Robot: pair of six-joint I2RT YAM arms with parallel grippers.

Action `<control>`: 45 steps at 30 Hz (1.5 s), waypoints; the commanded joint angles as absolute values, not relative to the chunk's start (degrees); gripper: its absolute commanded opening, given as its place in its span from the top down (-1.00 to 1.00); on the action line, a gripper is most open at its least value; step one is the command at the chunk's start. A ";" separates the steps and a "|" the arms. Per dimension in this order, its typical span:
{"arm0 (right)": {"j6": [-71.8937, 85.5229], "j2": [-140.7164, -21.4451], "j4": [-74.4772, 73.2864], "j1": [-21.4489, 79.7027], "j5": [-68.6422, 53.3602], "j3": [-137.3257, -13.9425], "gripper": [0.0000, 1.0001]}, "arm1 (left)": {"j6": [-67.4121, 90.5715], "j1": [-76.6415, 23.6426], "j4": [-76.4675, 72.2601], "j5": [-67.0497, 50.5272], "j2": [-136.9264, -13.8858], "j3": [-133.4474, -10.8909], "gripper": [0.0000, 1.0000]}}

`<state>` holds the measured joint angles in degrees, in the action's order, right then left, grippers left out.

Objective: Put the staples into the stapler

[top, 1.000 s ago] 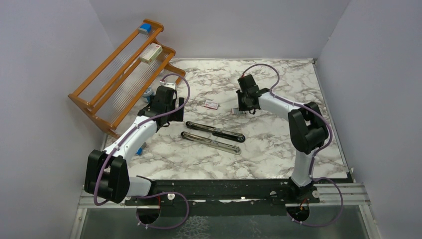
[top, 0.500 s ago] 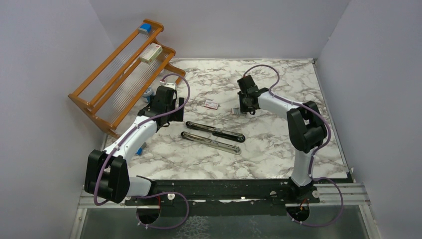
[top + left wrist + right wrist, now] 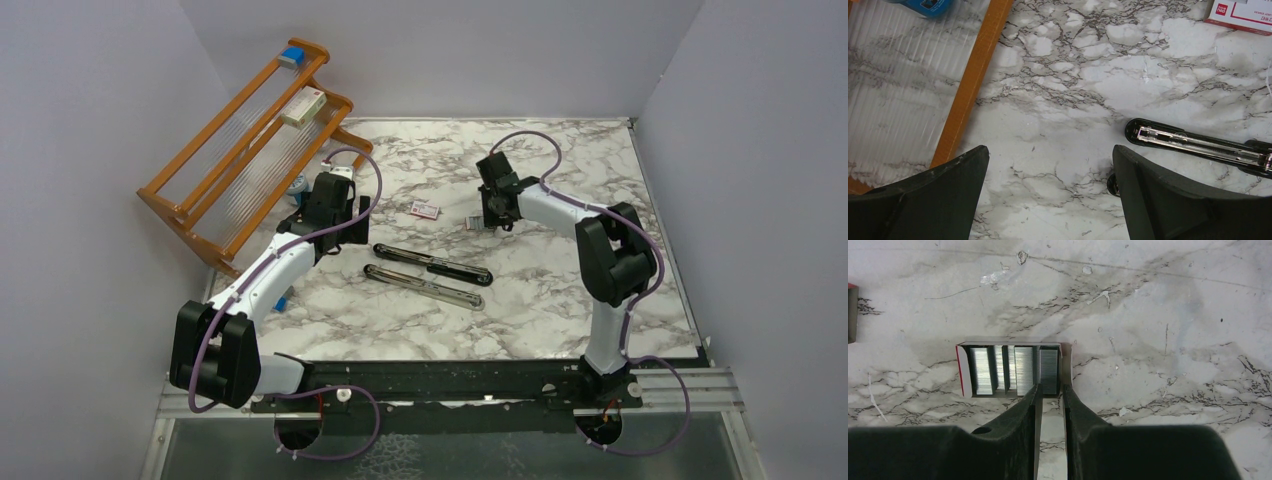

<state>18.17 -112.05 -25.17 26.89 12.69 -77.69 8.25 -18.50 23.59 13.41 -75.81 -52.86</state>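
Note:
The black stapler (image 3: pixel 430 263) lies opened flat mid-table, its silver rail showing in the left wrist view (image 3: pixel 1198 145). The staples (image 3: pixel 1013 371) are several silver strips in a small grey tray (image 3: pixel 476 221) with a red end. The red-and-white packet (image 3: pixel 424 209) lies left of the tray and shows in the left wrist view (image 3: pixel 1243 10). My right gripper (image 3: pixel 492 218) points down at the tray. In the right wrist view its jaws (image 3: pixel 1050 387) stand a narrow gap apart, astride the near end of the rightmost strip (image 3: pixel 1049 371). My left gripper (image 3: pixel 345 235) hangs wide open and empty (image 3: pixel 1050 150) left of the stapler's end.
A grey-silver stapler-like tool (image 3: pixel 425 286) lies just in front of the stapler. A wooden rack (image 3: pixel 240 150) with ribbed clear shelves stands at the back left and holds a white-and-red box (image 3: pixel 303 106) and a blue block (image 3: pixel 290 56). Grey walls close in the table.
My right gripper has shifted slightly toward the staple tray. The left arm, stapler and tray have not moved.

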 commanded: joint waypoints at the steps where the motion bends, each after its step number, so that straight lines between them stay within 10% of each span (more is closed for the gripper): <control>1: 18.81 -113.79 -25.66 26.72 13.12 -79.30 0.52 | 7.59 -18.64 24.25 14.06 -75.83 -54.05 -0.93; 45: 20.11 -113.03 -23.03 26.72 15.11 -80.67 0.43 | 7.48 -18.64 24.26 13.98 -76.25 -54.16 -0.93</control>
